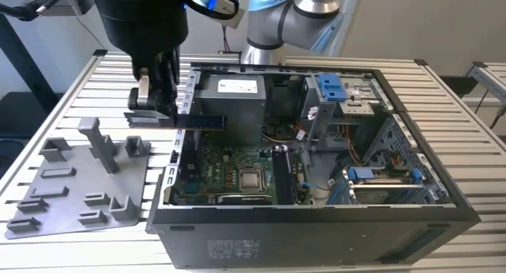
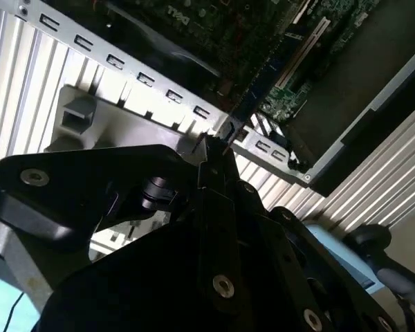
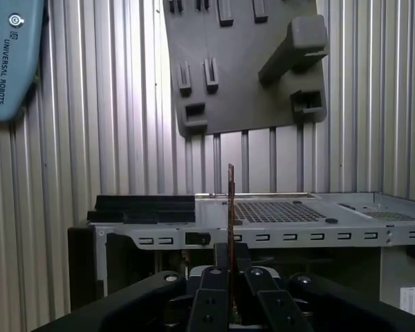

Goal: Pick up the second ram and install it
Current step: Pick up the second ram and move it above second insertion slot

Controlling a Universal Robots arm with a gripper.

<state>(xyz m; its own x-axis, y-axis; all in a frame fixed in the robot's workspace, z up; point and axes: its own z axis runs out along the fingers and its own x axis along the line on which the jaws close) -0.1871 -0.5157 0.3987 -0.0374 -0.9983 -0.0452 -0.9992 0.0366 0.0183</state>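
Second ram [image 1: 201, 122], gripped by tool [image 1: 154, 114], hangs above slatted metal table [image 1: 63, 95].

The gripper [image 2: 218, 155] pinches the second ram [image 2: 254, 93] above the computer case's wall.

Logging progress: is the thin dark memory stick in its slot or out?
Out: the gripper holds the thin dark memory stick above the computer case's wall, off the green motherboard.

Tabletop [image 1: 451, 89] pale silver-white w/ ribbed slat pattern; holder tray [image 1: 71, 196] plain mid-grey. PC case [image 1: 316, 240] black w/ bright blue clips [image 1: 332, 87], motherboard [image 1: 217, 166] green w/ silver processor [image 1: 251, 179]. Hand [image 1: 154, 117] black, second ram [image 1: 202, 122] dark, approx. black; arm [image 1: 262, 39] silver-grey w/ light-blue caps.
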